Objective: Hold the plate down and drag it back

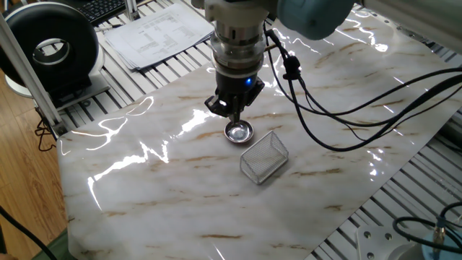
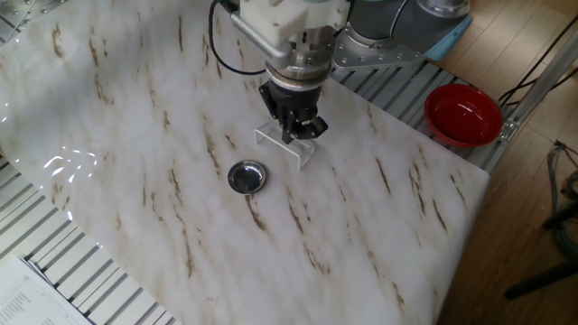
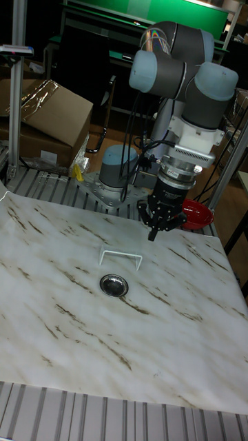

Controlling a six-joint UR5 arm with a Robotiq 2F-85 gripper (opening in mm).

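The plate (image 1: 238, 132) is a small shiny round metal dish lying flat on the marble-patterned table top (image 1: 144, 195). It also shows as the plate (image 2: 247, 177) and the plate (image 3: 114, 284). My gripper (image 1: 232, 116) hangs point-down well above the table, apart from the plate. Its fingers are pressed together with nothing between them. In the other fixed view the gripper (image 2: 291, 136) stands over the wire-mesh basket (image 2: 287, 145). The tall fixed view shows the gripper (image 3: 153, 236) up and to the right of the plate.
The wire-mesh basket (image 1: 263, 156) sits right next to the plate. A red bowl (image 2: 463, 115) stands off the table's edge. Papers (image 1: 155, 32) and a black round device (image 1: 50, 47) lie beyond the far-left corner. Black cables (image 1: 339, 108) trail from the wrist over the table.
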